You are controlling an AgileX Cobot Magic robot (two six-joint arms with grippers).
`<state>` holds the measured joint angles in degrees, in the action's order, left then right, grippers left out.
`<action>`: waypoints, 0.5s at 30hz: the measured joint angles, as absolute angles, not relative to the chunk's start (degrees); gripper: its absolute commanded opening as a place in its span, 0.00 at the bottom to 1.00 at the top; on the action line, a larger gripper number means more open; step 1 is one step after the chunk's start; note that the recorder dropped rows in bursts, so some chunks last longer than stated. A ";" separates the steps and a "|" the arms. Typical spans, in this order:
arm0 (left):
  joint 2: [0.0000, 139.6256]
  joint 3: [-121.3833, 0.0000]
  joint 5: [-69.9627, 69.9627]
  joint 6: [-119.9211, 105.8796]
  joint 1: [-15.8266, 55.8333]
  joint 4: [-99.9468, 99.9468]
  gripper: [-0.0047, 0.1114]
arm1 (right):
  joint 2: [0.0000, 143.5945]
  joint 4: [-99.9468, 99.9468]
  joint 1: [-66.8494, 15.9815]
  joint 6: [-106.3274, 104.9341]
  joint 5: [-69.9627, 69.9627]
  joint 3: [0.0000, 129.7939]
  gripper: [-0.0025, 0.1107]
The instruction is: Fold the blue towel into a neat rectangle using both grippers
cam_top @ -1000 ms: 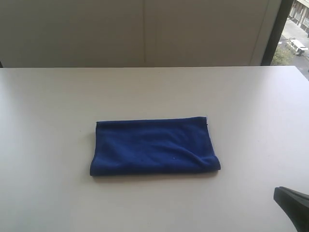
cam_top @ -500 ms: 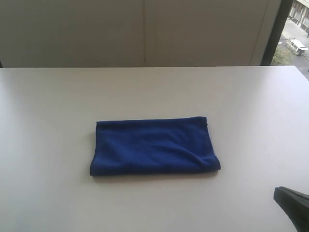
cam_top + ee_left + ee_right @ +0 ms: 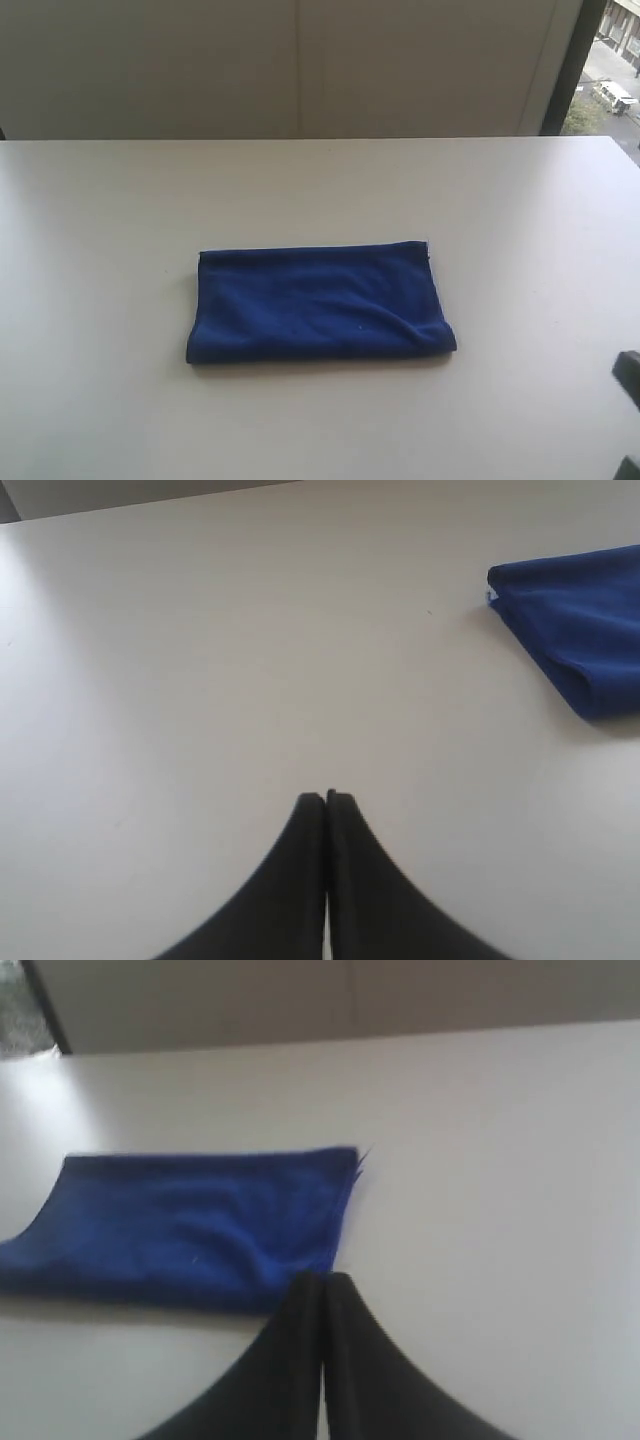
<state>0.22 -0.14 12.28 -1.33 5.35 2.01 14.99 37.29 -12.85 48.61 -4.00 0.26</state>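
Note:
The blue towel (image 3: 318, 302) lies folded in a long rectangle on the middle of the white table; nothing touches it. The left wrist view catches one end of the blue towel (image 3: 580, 630), off to the side of my left gripper (image 3: 326, 797), which is shut and empty above bare table. My right gripper (image 3: 324, 1277) is shut and empty too, its tips lined up with a corner of the blue towel (image 3: 200, 1220). In the exterior view only a black piece of the right arm (image 3: 628, 372) shows at the lower right edge. The left arm is out of that view.
The white table (image 3: 500, 200) runs to a pale wall at the back. A dark window frame (image 3: 572, 65) stands at the far right, with a street outside.
The black part of the right arm at the exterior view's lower right has drawn back toward the right edge. The towel has not moved.

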 measured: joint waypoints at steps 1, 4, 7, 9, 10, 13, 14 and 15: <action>0.22 -0.14 12.28 -1.33 5.35 2.01 0.04 | 13.40 37.29 -10.88 48.61 -4.00 0.26 0.02; 0.22 -0.14 12.28 -1.33 5.35 2.01 0.04 | 7.81 37.29 -2.98 48.61 -4.00 0.26 0.02; 0.22 -0.14 12.28 -1.33 5.35 2.01 0.04 | 3.30 37.15 2.62 50.15 -4.12 0.26 0.02; 0.22 -0.14 12.28 -1.33 5.35 2.01 0.04 | 1.67 34.99 3.28 58.31 -4.00 0.26 0.02; 0.22 -0.14 12.28 -1.33 5.35 2.01 0.04 | 0.86 34.48 3.42 65.08 -3.77 0.26 0.02; 0.22 -0.14 12.28 -1.33 5.35 2.01 0.04 | 0.31 28.13 3.42 64.38 -6.11 0.26 0.02; 0.22 -0.14 12.28 -1.33 5.35 2.01 0.04 | 0.31 23.55 3.42 57.10 -9.65 0.26 0.02; 0.22 -0.14 12.28 -1.33 5.35 2.01 0.04 | 0.31 14.85 3.42 41.80 -14.40 0.26 0.02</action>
<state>0.22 -0.14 12.28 -1.33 5.35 2.01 0.31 14.85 3.42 41.80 -14.40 0.26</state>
